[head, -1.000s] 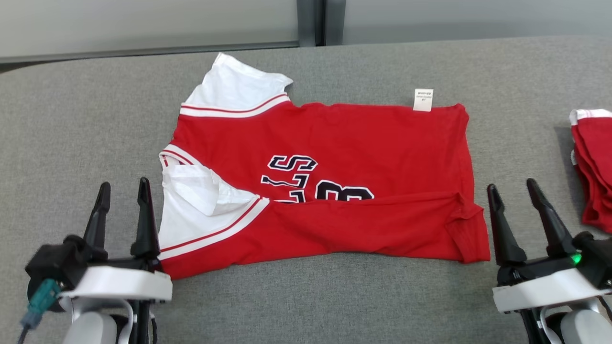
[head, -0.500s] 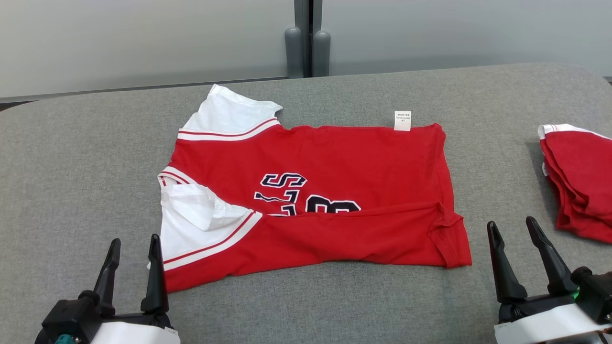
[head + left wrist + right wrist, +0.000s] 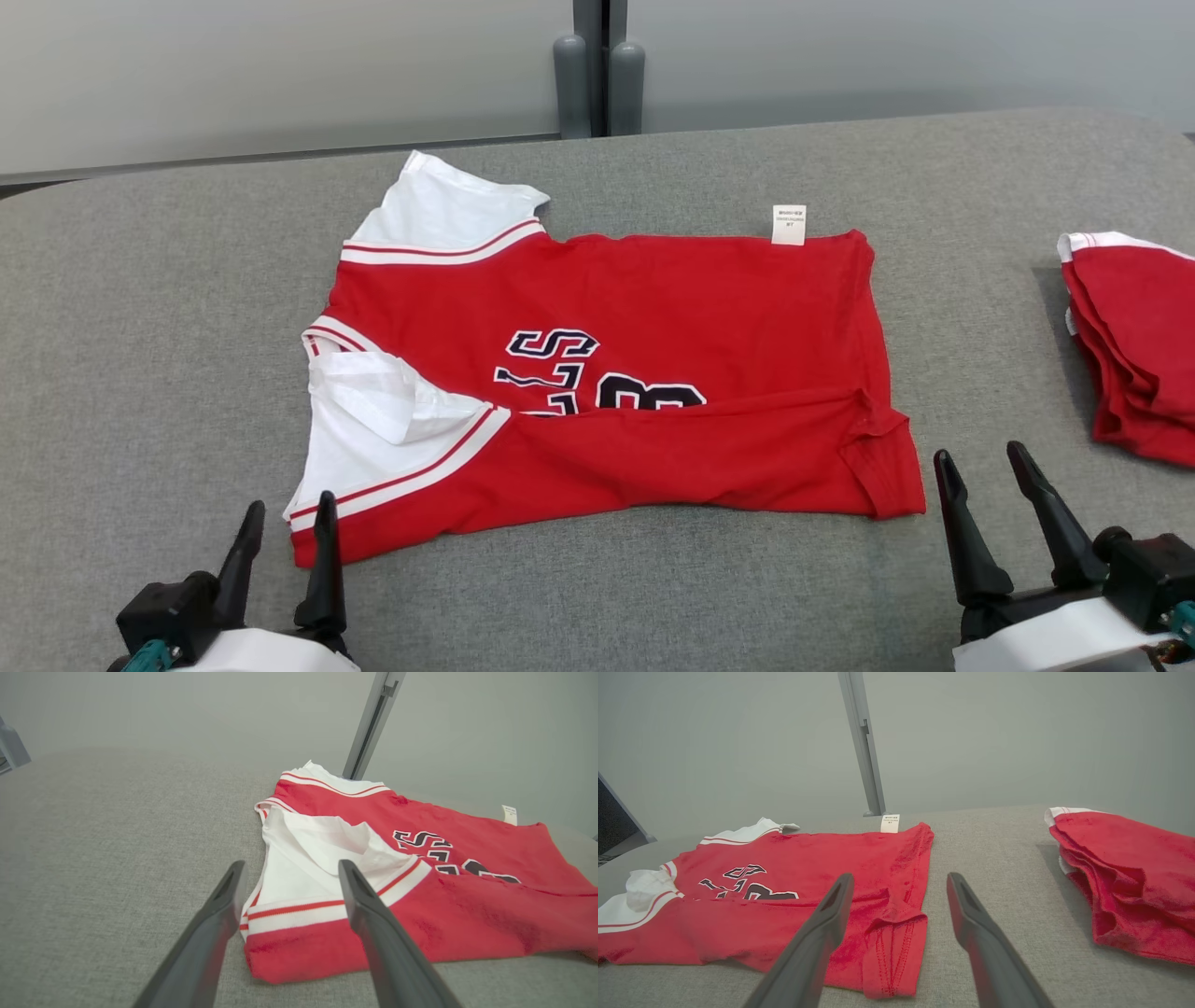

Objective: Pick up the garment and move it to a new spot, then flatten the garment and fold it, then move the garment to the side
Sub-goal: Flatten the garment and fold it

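Already flat mid-frame: garment (image 3: 653,299), near edge folded over once. Wide and empty: left gripper (image 3: 289,505) lower left, right gripper (image 3: 980,454) lower right. Likely left: more folds, moving aside.

- bench (image 3: 140,327): grey felt-like top with rounded far corners, running back to a pale wall.
- garment (image 3: 653,299): red jersey with white sleeves, red-striped trim and dark lettering. It lies flat mid-bench, sleeves to the robot's left, hem to the right. The near long edge is folded up over the lettering and the near sleeve is crumpled. A white label (image 3: 789,224) sticks out at the far edge.
- red pile (image 3: 1134,345): folded red cloth with white trim, at the bench's right side, well apart from the garment.
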Controlling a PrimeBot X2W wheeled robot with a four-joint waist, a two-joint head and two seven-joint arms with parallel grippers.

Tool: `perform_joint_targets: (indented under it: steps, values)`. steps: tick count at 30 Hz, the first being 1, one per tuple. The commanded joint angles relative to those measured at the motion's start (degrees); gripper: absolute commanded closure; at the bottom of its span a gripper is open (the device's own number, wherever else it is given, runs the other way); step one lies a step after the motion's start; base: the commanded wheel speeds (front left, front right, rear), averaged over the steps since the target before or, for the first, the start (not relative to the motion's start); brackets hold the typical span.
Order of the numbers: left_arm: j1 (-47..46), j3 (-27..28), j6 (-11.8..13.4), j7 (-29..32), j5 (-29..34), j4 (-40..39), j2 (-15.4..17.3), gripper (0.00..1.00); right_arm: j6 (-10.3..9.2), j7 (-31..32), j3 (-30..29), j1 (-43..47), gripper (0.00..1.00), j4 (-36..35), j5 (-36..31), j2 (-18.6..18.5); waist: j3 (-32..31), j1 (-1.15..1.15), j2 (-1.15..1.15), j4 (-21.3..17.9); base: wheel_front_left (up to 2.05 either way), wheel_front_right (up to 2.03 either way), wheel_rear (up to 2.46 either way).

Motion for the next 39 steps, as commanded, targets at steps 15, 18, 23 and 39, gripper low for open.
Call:
perform_joint_targets:
  steps: [15,18,23,39]
  values:
    - [-8.57,-0.63,-5.12,3.82,-7.17,19.14,-1.71,0.0,-0.01,-3.03,3.56,-6.82,0.0,20.41,4.05,2.55,4.26,0.0,0.0,1.37,0.0,0.0,0.0]
    - [-9.35,-1.35,-5.81,3.8,-6.96,20.17,-1.57,0.59,-0.01,-2.97,4.65,-8.33,0.4,22.9,4.97,2.81,4.64,0.0,0.0,1.73,0.0,0.0,0.0]
    - [-10.28,-1.86,-6.4,2.62,-6.87,20.48,-1.1,1.0,-0.02,-3.42,5.76,-10.2,1.0,25.3,6.19,2.63,4.9,0.0,0.0,2.13,0.0,0.0,0.0]
    - [-0.25,-0.54,-2.85,6.2,-7.96,9.5,2.03,1.0,-0.09,1.26,3.69,0.86,1.0,15.6,9.78,-3.34,-1.04,0.0,0.0,4.66,0.0,0.0,0.0]
